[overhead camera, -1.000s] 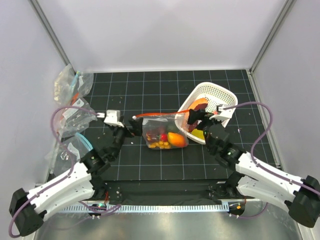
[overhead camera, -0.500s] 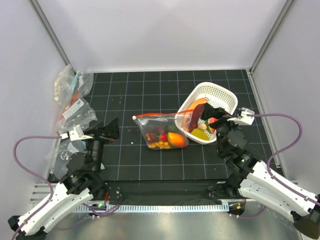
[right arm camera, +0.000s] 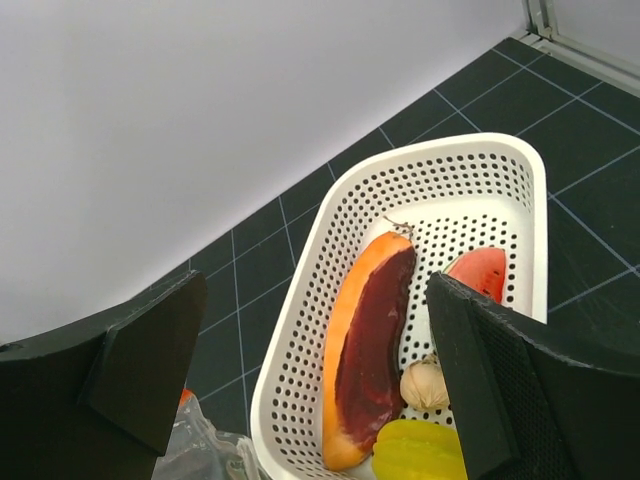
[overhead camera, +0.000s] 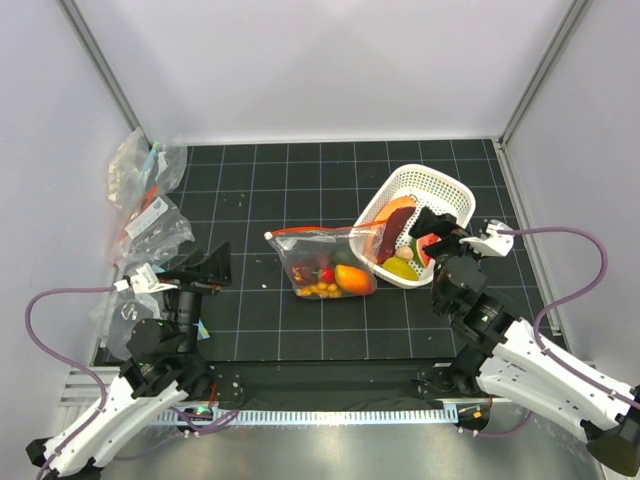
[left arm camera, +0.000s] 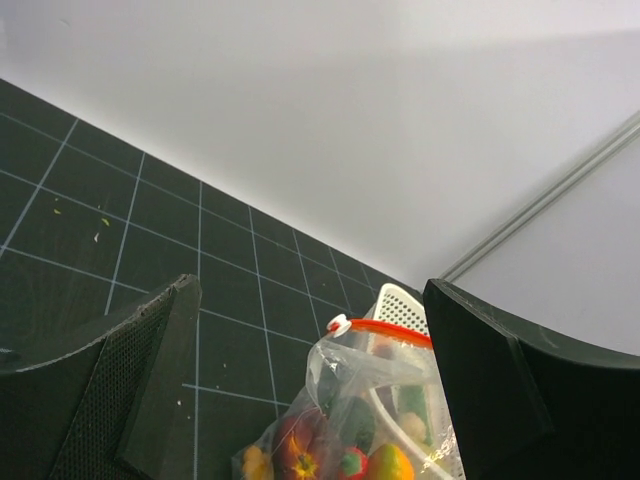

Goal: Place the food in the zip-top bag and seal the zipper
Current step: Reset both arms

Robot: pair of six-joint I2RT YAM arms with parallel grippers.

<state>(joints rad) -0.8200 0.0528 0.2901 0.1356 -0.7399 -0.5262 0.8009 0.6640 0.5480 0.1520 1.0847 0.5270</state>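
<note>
The clear zip-top bag lies at mid-table with several bright food pieces inside. Its red-orange zipper runs along the far edge, the white slider at the left end. My left gripper stands open to the left of the bag, apart from it; in the left wrist view the bag and slider show between its fingers. My right gripper hangs open over the white basket, with nothing between its fingers.
The basket leans against the bag's right end and holds a long orange and dark-red piece, a red slice, a garlic bulb and a yellow piece. Clear bags with teal marks lie along the left wall.
Both grippers have left the bag's ends. The left one drew back to the left and towards its base, the right one back to the right over the basket.
</note>
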